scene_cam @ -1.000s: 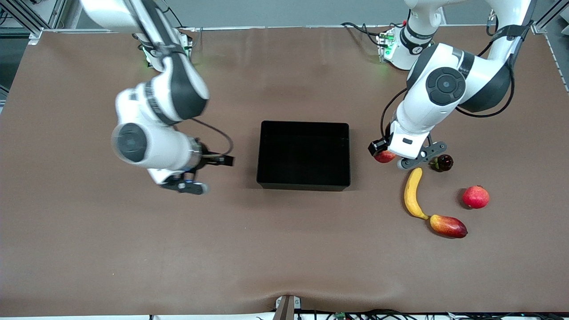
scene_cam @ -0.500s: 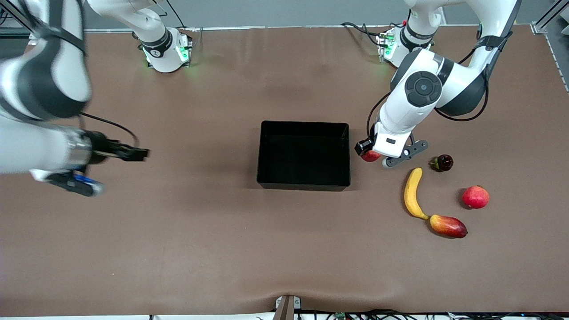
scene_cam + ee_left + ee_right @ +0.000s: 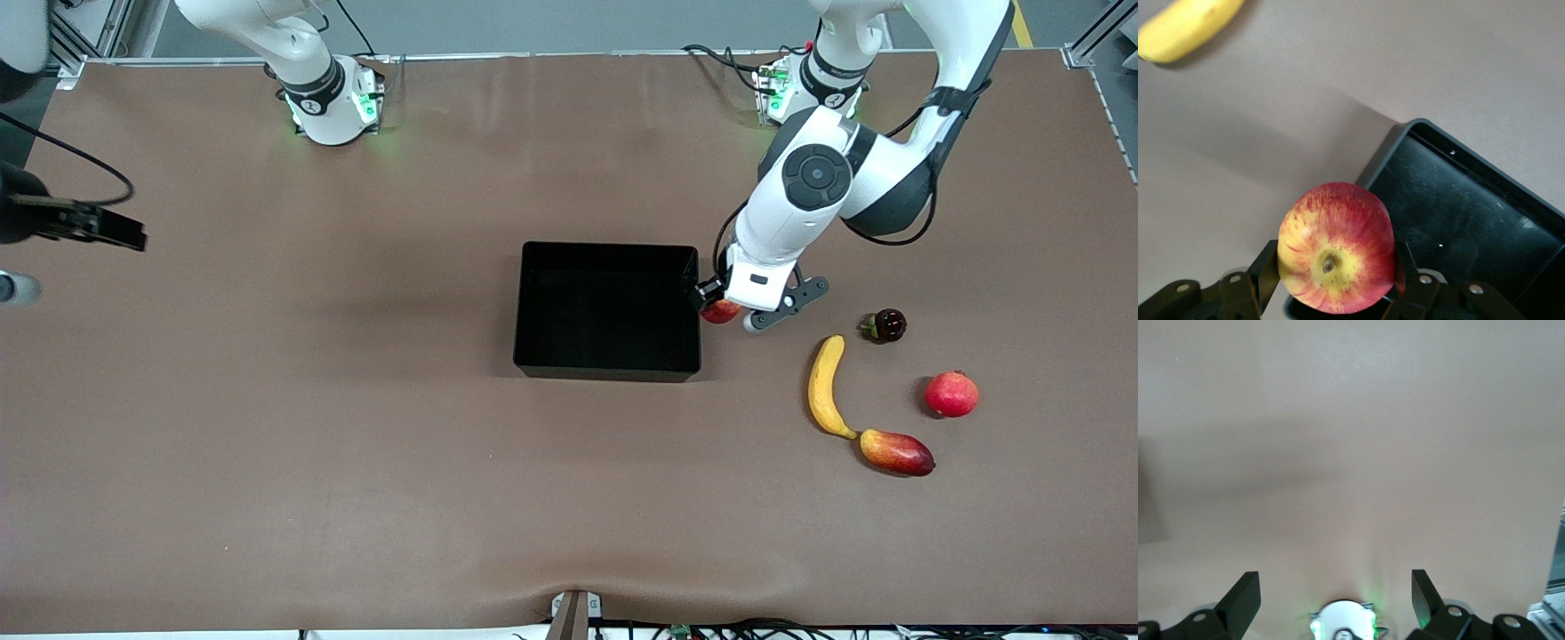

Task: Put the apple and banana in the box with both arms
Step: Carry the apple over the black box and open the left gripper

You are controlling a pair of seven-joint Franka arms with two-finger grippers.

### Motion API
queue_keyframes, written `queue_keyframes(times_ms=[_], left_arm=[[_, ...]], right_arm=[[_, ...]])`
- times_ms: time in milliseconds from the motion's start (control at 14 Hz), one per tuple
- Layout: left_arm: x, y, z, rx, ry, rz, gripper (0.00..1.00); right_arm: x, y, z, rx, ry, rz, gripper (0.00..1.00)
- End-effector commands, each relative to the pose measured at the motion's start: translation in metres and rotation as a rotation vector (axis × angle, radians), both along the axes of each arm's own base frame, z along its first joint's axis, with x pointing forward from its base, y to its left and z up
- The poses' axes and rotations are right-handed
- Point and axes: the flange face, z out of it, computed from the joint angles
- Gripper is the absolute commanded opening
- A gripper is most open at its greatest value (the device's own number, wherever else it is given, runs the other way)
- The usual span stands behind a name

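Note:
My left gripper [image 3: 717, 307] [image 3: 1337, 263] is shut on the apple [image 3: 718, 311] [image 3: 1337, 248], red with a yellow patch round its dimple. It hangs over the wall of the black box [image 3: 607, 250] [image 3: 1471, 220] at the left arm's end. The banana [image 3: 823, 388] [image 3: 1185, 27] lies on the table toward the left arm's end, nearer to the front camera than the apple. My right gripper [image 3: 120, 234] [image 3: 1336, 585] is up at the right arm's end of the table. It is open with nothing between its fingers.
A red-yellow mango [image 3: 896, 452] touches the banana's nearer tip. A round red fruit [image 3: 951, 394] and a small dark fruit [image 3: 885, 325] lie beside the banana. The right arm's base [image 3: 333, 102] [image 3: 1345, 623] shows beneath the right gripper.
The left gripper has carried the apple from beside the dark fruit to the box's wall. The right arm has swung away from the box to its own end of the table.

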Motion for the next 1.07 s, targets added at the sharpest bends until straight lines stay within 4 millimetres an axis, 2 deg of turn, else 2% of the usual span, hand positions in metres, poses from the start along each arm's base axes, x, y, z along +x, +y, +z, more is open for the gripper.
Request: queue_keyframes(times_ms=[0, 214, 357, 571, 857, 1000], left_arm=[[-0.003, -0.012, -0.019, -0.034, 0.006, 0.024, 0.0], [-0.009, -0.031, -0.022, -0.056, -0.003, 0.068, 0.0], [-0.022, -0.049, -0.023, -0.053, 0.007, 0.083, 0.0], [-0.036, -0.068, -0.034, -0.049, 0.033, 0.078, 0.0], [-0.034, -0.069, -0.063, -0.032, 0.031, 0.066, 0.0], [-0.04, -0.074, -0.078, -0.008, 0.04, 0.069, 0.0]], right_arm=[[-0.035, -0.051, 0.008, 0.052, -0.016, 0.049, 1.0], [-0.074, -0.067, 0.018, 0.106, -0.077, 0.109, 1.0], [-0.076, -0.067, 0.02, 0.108, -0.078, 0.109, 1.0], [-0.071, -0.054, 0.031, 0.099, -0.102, 0.122, 1.0], [-0.068, -0.035, 0.036, 0.095, -0.116, 0.149, 1.0], [-0.07, -0.035, 0.036, 0.091, -0.114, 0.105, 1.0]])
